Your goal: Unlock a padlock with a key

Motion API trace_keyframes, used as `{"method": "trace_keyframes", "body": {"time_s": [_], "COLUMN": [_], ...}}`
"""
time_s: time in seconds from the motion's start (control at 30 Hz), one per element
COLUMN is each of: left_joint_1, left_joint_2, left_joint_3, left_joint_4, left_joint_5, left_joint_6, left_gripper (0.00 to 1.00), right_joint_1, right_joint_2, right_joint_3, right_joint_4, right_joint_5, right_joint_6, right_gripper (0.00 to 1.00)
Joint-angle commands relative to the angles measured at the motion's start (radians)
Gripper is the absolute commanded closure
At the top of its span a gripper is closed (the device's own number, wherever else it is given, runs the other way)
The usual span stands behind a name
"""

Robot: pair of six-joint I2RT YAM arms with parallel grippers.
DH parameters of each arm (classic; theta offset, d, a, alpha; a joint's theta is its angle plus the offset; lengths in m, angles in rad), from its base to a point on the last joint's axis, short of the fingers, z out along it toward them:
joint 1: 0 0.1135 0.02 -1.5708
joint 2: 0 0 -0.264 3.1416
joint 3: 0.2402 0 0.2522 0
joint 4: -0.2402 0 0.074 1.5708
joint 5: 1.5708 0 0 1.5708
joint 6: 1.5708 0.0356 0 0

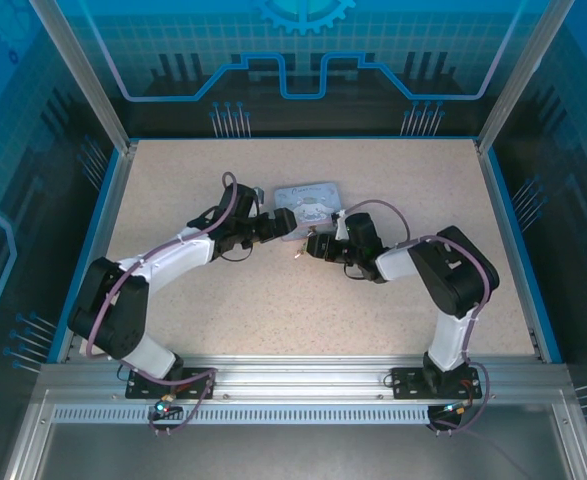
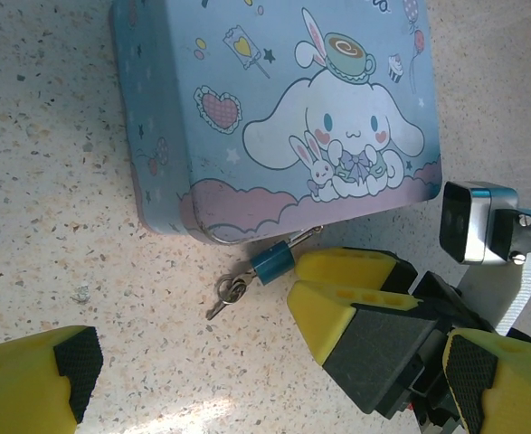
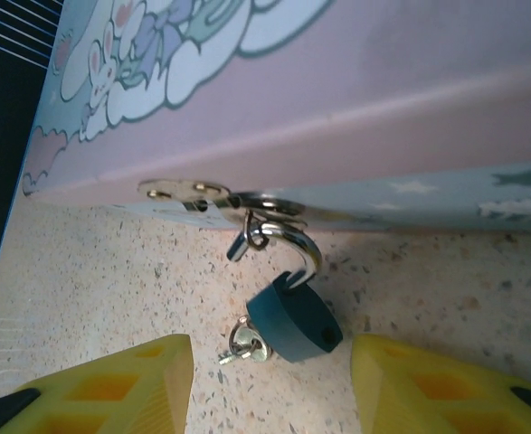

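right wrist view: padlock (image 3: 294, 321) at frame centre, right gripper (image 3: 272, 371) open astride it, not touching; left gripper (image 2: 265, 384) wide open.

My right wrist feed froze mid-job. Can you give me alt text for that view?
A small blue padlock, hooked by its silver shackle to the hasp of a pastel cartoon tin, lies on the speckled table with a small key at its base. The yellow jaws of the right gripper stand open on either side of it, touching nothing.
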Motion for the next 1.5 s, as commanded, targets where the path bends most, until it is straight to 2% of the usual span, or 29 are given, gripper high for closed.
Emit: {"method": "trace_keyframes", "body": {"time_s": [0.0,0.37,1.1,1.47], "left_joint_1": [0.011,0.011,0.014,0.021], "left_joint_2": [0.013,0.018,0.019,0.016], "left_joint_3": [0.038,0.043,0.043,0.037], "left_joint_4": [-0.005,-0.007,-0.006,-0.003], "left_joint_5": [0.009,0.010,0.024,0.029], "left_joint_6": [0.022,0.026,0.041,0.043], "left_gripper": [0.01,0.01,0.01,0.01], "right_joint_1": [0.019,0.027,0.068,0.081], "right_joint_2": [0.056,0.075,0.005,0.093], "right_joint_3": [0.012,0.018,0.039,0.101], "right_joint_4": [0.027,0.071,-0.117,-0.053], "right_joint_5": [0.005,-0.029,0.235,0.077], "right_joint_6": [0.016,0.024,-0.020,-0.003], "right_gripper": [0.49,0.54,0.45,0.46]}}
